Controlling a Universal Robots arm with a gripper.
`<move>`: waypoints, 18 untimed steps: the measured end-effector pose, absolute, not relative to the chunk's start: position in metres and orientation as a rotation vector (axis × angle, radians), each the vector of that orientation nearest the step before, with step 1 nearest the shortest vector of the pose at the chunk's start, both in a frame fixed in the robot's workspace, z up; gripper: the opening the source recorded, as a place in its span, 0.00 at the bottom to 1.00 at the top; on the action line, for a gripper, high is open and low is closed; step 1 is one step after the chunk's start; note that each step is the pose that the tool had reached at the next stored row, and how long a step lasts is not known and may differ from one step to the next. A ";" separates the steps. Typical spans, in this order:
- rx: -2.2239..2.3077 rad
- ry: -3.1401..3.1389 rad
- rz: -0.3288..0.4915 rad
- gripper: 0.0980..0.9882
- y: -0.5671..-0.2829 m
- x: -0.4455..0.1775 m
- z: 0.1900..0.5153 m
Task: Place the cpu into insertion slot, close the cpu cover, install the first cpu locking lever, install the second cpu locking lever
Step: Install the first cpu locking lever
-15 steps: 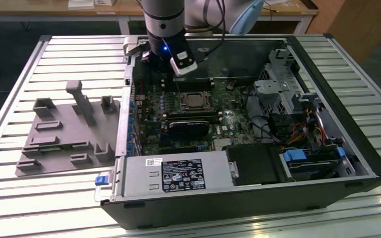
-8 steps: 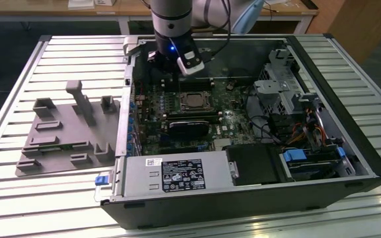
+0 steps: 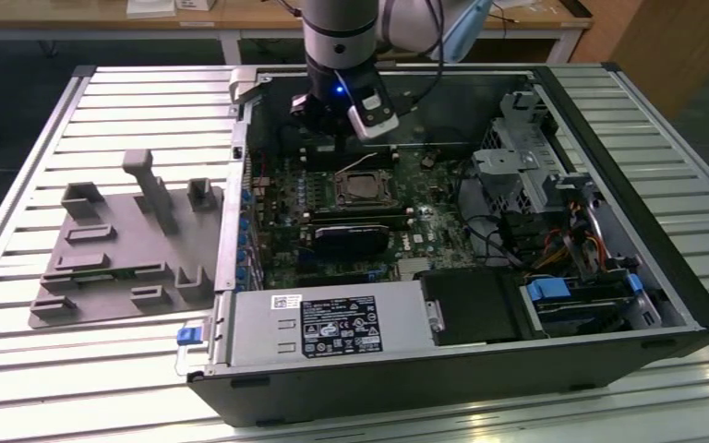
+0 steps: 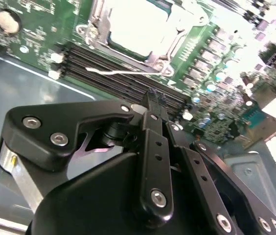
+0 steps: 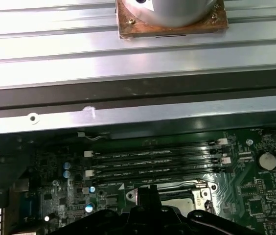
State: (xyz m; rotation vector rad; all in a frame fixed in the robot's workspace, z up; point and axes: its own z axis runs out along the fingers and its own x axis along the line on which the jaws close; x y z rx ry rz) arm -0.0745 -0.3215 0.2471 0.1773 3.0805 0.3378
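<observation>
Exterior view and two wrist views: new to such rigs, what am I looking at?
The exterior view shows a robot arm reaching into an open computer case on a slatted table, with a grey fixture beside it. Both wrist views come from cameras riding on the arm. The second wrist view looks past the black pincer at the cpu, seated in the green motherboard with the cpu cover framing it. The pincer holds nothing.
</observation>
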 end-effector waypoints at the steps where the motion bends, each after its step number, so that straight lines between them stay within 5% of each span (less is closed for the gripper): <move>1: 0.177 3.081 0.338 0.00 -0.322 -0.074 0.247; 18: 0.199 2.994 0.334 0.00 -0.322 -0.075 0.241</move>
